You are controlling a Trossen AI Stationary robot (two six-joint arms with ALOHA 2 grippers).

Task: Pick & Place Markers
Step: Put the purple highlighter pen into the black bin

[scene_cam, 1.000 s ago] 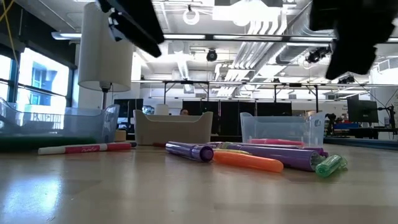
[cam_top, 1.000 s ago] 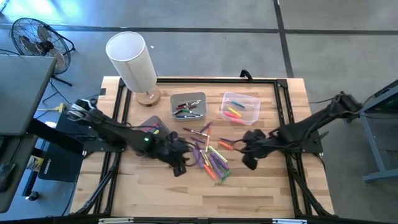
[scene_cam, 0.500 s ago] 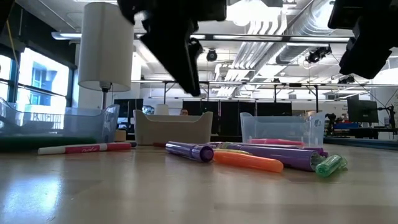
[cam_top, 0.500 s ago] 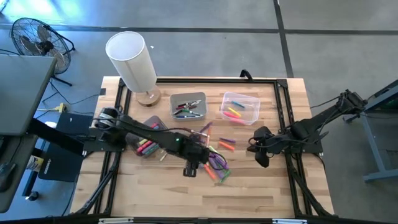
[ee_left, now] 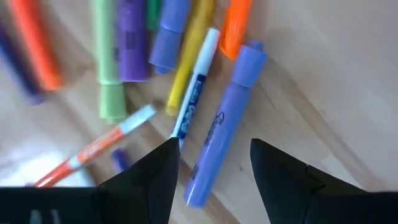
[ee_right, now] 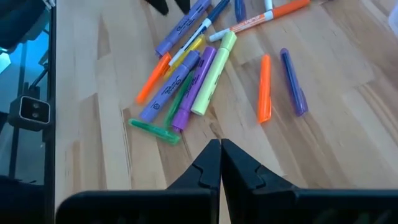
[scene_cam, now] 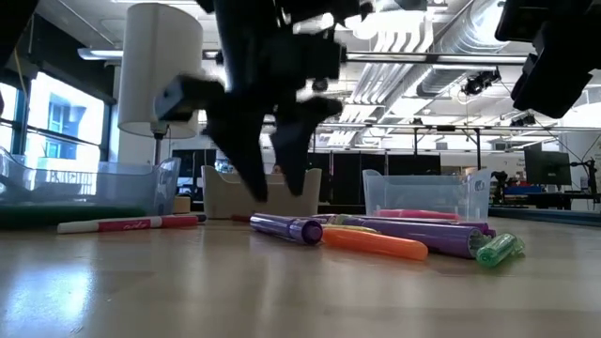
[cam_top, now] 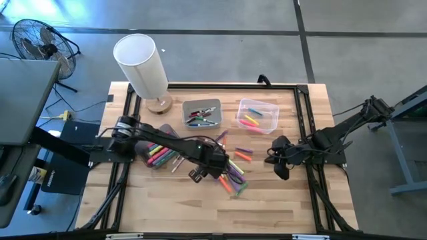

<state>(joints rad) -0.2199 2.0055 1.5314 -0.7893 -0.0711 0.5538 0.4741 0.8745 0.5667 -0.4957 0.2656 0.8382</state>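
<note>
Several markers (cam_top: 232, 175) lie in a loose pile on the wooden table, among them purple, orange, green and yellow ones (ee_right: 186, 81). My left gripper (cam_top: 202, 173) hangs open just above the pile's left edge, pointing steeply down. Its fingers stand on either side of a purple highlighter (ee_left: 224, 124) without touching it, and in the low view its fingertips (scene_cam: 255, 192) are clear of the table. My right gripper (cam_top: 277, 165) waits shut to the right of the pile, above the table (ee_right: 221, 152). More markers lie in the three bins.
A clear bin (cam_top: 158, 155) with markers stands left of the pile, and a grey bin (cam_top: 201, 113) and another clear bin (cam_top: 257, 115) stand at the back. A white lamp (cam_top: 141, 61) is at the far left corner. A black frame (cam_top: 303, 120) rims the table.
My left gripper has shifted a little sideways at the pile's left edge, come down and rolled about its own axis, staying open. My right gripper drew back a little toward the table's right edge, then kept still, shut. The markers have not moved.
</note>
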